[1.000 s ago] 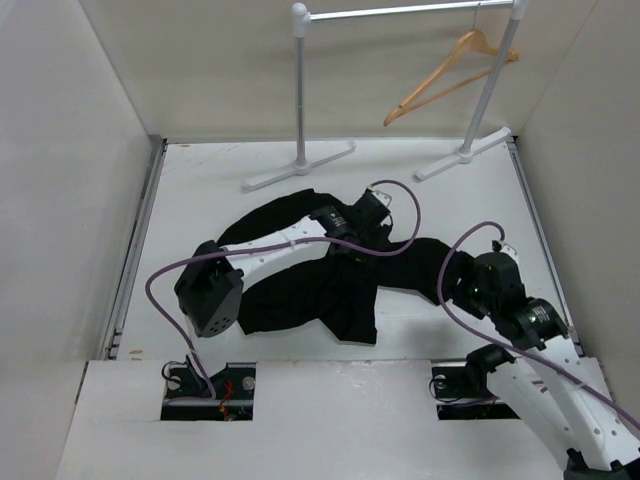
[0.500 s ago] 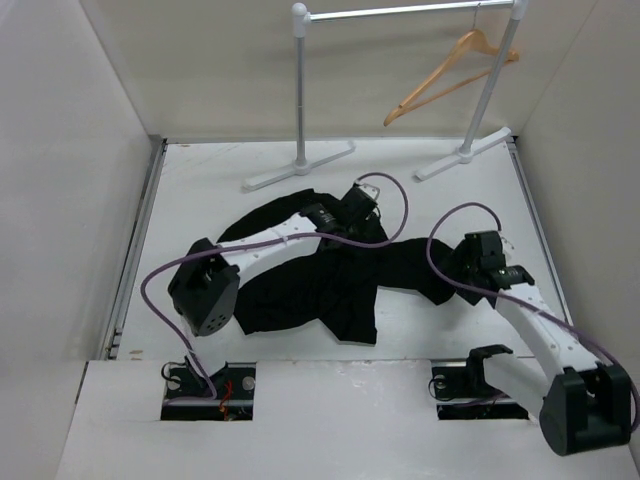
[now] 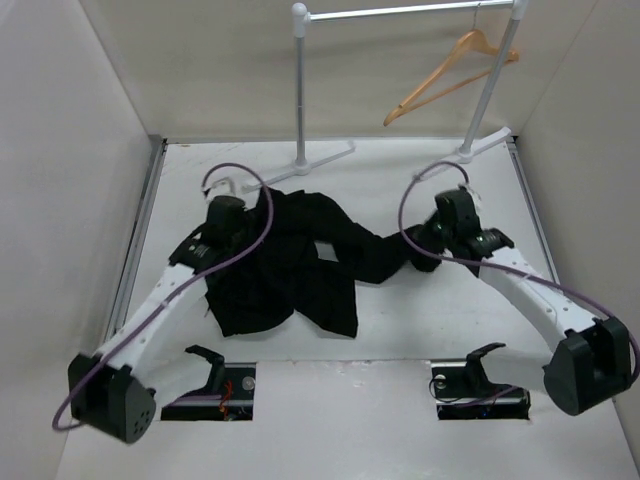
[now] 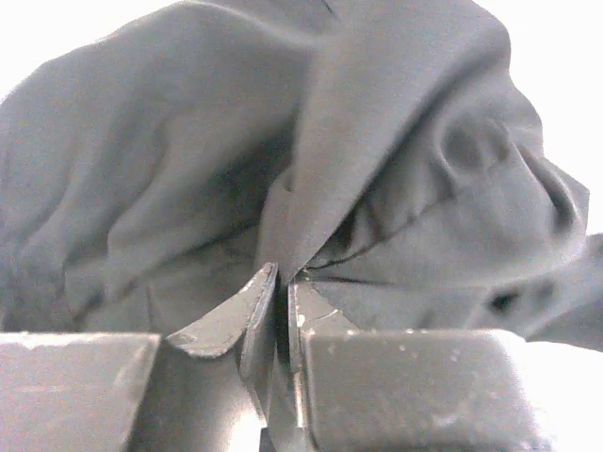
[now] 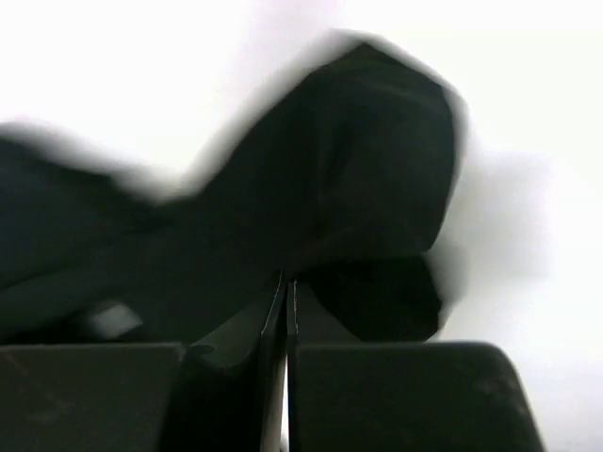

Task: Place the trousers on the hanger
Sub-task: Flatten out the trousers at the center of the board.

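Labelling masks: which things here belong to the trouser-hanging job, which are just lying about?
Job: black soft fabric trousers; tan wooden triangular hanger; left claw and right claw, both pinching the fabric.
Lying about: grey metal rail stand; purple arm cables.

White links [image 3: 160, 295], black joint housings [image 3: 105, 400], looping purple cables [image 3: 237, 167] — dark-grey left end effector [image 4: 281, 279]
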`<state>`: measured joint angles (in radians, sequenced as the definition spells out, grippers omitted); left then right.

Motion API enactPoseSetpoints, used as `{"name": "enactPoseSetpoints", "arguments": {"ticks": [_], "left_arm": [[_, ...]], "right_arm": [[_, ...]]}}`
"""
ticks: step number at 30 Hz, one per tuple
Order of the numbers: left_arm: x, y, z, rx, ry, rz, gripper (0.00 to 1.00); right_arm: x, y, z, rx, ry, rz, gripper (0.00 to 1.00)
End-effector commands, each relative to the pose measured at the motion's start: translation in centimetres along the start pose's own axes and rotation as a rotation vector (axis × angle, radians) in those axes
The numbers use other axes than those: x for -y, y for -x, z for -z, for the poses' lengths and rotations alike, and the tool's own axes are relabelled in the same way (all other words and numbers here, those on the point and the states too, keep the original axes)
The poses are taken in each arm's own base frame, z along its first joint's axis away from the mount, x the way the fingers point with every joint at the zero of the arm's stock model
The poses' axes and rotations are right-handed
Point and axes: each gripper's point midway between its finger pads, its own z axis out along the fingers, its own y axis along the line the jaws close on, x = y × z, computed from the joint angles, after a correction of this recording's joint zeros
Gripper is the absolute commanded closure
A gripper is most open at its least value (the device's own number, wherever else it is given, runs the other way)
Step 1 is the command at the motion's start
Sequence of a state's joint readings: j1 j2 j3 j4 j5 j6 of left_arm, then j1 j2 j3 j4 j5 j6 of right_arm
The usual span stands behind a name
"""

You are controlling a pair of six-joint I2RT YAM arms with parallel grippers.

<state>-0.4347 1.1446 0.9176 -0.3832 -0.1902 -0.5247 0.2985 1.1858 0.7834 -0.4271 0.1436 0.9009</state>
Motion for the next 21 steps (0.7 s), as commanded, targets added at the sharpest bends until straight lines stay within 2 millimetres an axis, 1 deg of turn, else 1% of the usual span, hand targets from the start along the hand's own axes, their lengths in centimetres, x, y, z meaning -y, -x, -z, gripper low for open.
{"name": "enactPoseSetpoints", "arguments": {"ticks": [1,3,4,5,6,7,8,9,10,11,12,13,14,15,16,17,18,19,20,21], "left_arm": [[-2.4,-0.9,1.1,0.022,0.006,0.261,0.93],[-4.8,-2.4,1.2,0.014,0.031,0.368,0.93],[-5.8,-3.1,1.3,0.008,0.044,0.416,0.93],[-6.6,-4.1,1.3,-0.010,0.051,0.459,0.93],[-7.1,-4.9,1.4,-0.030,0.052,0.494,0.93],[-7.5,-5.6,1.6,-0.043,0.054,0.522,0.93],[-7.8,-6.1,1.8,-0.051,0.052,0.544,0.93],[-8.0,-6.5,2.0,-0.055,0.049,0.562,0.93],[-7.9,-6.8,2.3,-0.060,0.039,0.568,0.93],[-7.7,-7.0,2.5,-0.062,0.031,0.565,0.93],[-7.3,-7.1,2.7,-0.063,0.015,0.560,0.93],[-6.8,-7.3,2.8,-0.066,0.001,0.555,0.93],[-5.9,-7.2,3.0,-0.063,-0.029,0.541,0.93],[-5.0,-6.9,3.2,-0.061,-0.053,0.526,0.93],[-3.9,-6.5,3.3,-0.055,-0.079,0.510,0.93],[-2.7,-6.2,3.4,-0.051,-0.103,0.489,0.93],[-1.1,-5.7,3.5,-0.044,-0.135,0.457,0.93],[0.5,-5.2,3.5,-0.039,-0.162,0.424,0.92],[2.3,-4.9,3.5,-0.037,-0.188,0.389,0.92],[4.1,-4.6,3.4,-0.039,-0.212,0.358,0.92]], "right_arm": [[-14.8,3.5,7.4,0.116,0.385,0.088,0.95],[-22.1,0.9,10.4,0.054,0.504,0.193,0.94],[-25.8,-1.0,11.5,0.015,0.556,0.250,0.93],[-29.4,-3.1,12.4,-0.023,0.609,0.304,0.90],[-32.9,-5.7,13.4,-0.071,0.671,0.362,0.84],[-35.7,-7.8,14.7,-0.116,0.731,0.417,0.74],[-37.2,-9.1,15.6,-0.141,0.751,0.448,0.59],[-37.8,-9.3,16.1,-0.135,0.742,0.453,0.42],[-37.6,-8.9,16.2,-0.110,0.724,0.452,0.27],[-36.7,-8.3,16.3,-0.085,0.706,0.453,0.20],[-35.2,-7.6,15.8,-0.061,0.681,0.451,0.17],[-33.4,-6.6,15.3,-0.046,0.657,0.437,0.16],[-31.8,-5.9,14.6,-0.039,0.633,0.425,0.16],[-29.4,-5.3,13.9,-0.036,0.601,0.399,0.17],[-26.8,-4.9,13.0,-0.037,0.561,0.375,0.21],[-24.4,-4.8,12.2,-0.047,0.524,0.349,0.29],[-21.9,-5.1,11.4,-0.065,0.488,0.332,0.43],[-19.6,-5.7,10.6,-0.083,0.453,0.328,0.54],[-17.2,-6.6,9.7,-0.103,0.409,0.335,0.60],[-14.8,-7.8,8.7,-0.129,0.364,0.346,0.60]]}}
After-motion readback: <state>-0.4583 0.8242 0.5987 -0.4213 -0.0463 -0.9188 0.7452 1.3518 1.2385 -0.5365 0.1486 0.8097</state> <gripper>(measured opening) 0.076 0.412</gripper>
